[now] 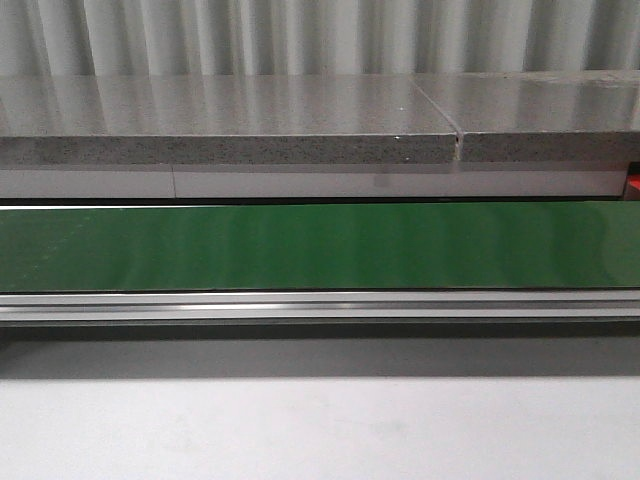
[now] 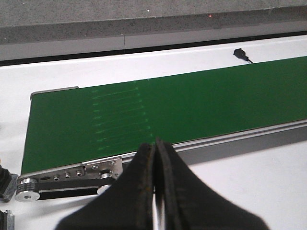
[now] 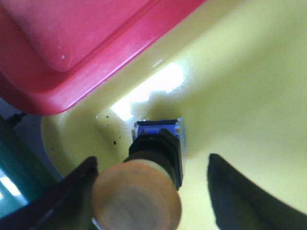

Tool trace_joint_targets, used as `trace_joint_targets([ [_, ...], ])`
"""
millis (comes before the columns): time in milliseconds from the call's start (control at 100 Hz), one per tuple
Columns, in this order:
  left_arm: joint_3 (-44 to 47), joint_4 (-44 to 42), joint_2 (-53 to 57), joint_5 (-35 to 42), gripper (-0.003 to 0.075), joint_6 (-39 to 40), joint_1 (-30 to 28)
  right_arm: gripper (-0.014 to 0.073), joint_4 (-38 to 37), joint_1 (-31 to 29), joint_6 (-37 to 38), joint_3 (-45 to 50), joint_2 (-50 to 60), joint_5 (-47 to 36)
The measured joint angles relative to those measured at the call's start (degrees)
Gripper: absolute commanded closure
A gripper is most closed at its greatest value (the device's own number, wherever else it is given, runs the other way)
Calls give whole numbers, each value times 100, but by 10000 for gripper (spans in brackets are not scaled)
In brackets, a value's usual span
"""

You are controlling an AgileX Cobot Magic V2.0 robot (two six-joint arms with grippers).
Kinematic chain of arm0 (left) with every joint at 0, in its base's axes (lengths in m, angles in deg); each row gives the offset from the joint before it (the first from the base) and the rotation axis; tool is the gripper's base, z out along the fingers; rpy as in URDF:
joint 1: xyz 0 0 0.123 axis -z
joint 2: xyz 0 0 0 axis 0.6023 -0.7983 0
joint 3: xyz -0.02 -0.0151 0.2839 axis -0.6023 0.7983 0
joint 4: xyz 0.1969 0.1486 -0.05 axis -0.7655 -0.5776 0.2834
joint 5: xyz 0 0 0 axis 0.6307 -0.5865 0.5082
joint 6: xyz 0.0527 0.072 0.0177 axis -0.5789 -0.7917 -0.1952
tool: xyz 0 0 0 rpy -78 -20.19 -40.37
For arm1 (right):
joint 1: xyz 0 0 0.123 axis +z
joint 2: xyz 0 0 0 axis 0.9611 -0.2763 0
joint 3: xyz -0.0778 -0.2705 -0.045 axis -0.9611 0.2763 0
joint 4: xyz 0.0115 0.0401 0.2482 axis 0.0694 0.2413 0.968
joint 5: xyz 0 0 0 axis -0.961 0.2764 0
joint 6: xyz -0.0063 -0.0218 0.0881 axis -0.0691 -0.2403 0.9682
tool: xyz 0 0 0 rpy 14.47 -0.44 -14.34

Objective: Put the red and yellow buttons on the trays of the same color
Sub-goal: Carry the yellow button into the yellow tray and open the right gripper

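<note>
A button with a yellowish-orange round cap and a black and blue body stands on the floor of the yellow tray. My right gripper is open around it; the cap sits close to one finger and a wide gap separates it from the other. The red tray lies with its rim over the yellow tray's edge. My left gripper is shut with nothing in it, above the white table beside the near rail of the green conveyor belt. No red button is in view.
The front view shows the green belt, its metal rail, a grey stone ledge behind and white table in front. The belt's roller end lies near my left gripper. A small black part lies beyond the belt.
</note>
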Motion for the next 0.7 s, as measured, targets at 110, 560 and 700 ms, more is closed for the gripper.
trace_joint_targets([
  [110, 0, 0, 0, 0, 741, 0, 0, 64, -69, 0, -27, 0, 194, -61],
  [560, 0, 0, 0, 0, 741, 0, 0, 659, -154, 789, -340, 9, 1771, 16],
  [700, 0, 0, 0, 0, 741, 0, 0, 659, -154, 1566, -517, 9, 2069, 43],
])
